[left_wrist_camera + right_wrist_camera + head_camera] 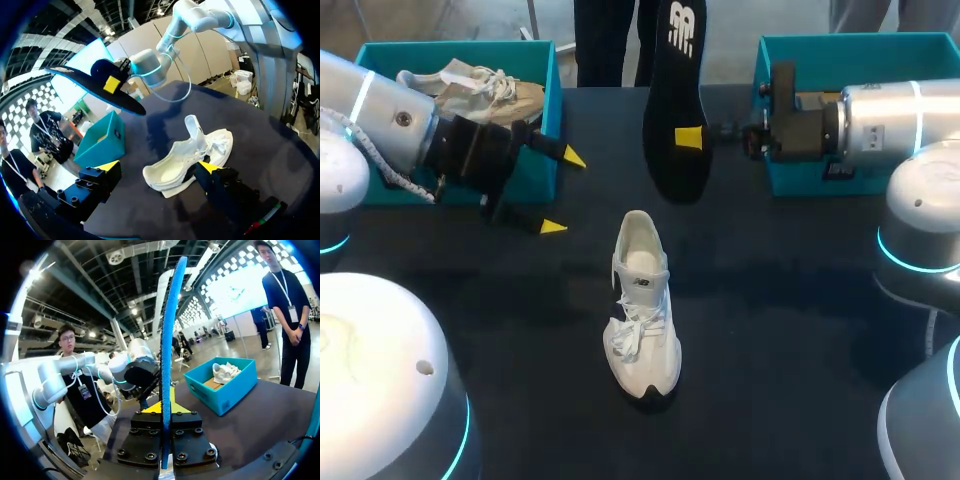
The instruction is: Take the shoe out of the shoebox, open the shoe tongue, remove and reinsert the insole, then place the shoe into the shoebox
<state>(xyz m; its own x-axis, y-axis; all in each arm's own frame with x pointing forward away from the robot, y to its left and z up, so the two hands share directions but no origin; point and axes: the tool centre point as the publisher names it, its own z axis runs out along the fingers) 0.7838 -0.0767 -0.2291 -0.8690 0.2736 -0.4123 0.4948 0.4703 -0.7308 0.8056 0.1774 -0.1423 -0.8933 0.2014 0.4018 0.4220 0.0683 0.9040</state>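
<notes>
A white shoe (642, 300) stands upright mid-table, toe toward the near edge, its opening empty. In the left wrist view the white shoe (190, 160) lies just ahead of my left gripper (159, 166). That left gripper (564, 192) is open, beside the left box and to the left of the shoe. My right gripper (690, 138) is shut on the black insole (677, 100), holding it in the air behind the shoe. In the right wrist view the insole (167, 340) stands edge-on, blue, between the fingers of the right gripper (162, 407).
A teal shoebox (535, 170) at the back left holds a beige shoe (480, 90). A second teal shoebox (790, 50) sits at the back right, behind my right arm. White arm bases stand at both near corners.
</notes>
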